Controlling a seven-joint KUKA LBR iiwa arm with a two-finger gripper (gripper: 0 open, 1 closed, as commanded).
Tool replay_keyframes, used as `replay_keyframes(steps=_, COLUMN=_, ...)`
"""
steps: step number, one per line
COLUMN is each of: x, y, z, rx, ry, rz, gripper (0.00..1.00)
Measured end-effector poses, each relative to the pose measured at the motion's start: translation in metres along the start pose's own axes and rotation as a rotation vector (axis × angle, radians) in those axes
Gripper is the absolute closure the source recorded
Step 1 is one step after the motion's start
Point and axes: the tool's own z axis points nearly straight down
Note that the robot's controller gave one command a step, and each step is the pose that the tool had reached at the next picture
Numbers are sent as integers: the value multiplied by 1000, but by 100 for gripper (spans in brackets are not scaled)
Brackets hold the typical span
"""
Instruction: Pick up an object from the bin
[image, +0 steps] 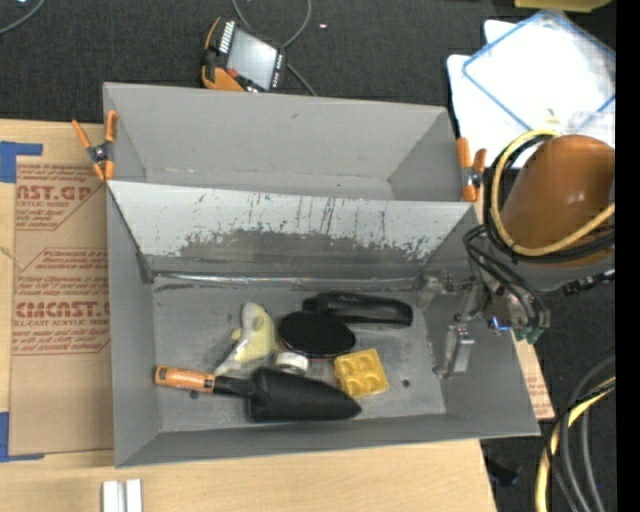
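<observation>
The bin (130, 300) holds five loose things: one pale yellow plastic piece (255, 335), one round tin (315, 335) with a black lid, one yellow studded block (360, 373), one long black clip-like tool (360, 308) and one black scoop (300, 398) with an orange handle.

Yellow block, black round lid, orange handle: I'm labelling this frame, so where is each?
yellow block (359, 373), camera view, on its studded top face.
black round lid (315, 333), camera view, middle of its top.
orange handle (183, 378), camera view, mid-length.

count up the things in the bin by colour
black: 3 (long clip-like thing, round lid, scoop with orange handle)
yellow: 1 (studded block)
pale cream: 1 (lumpy piece)
total: 5
</observation>
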Motion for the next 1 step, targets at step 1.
replay_keyframes(steps=1, x=0, y=0, z=0, rx=0, ry=0, rz=0, gripper=0)
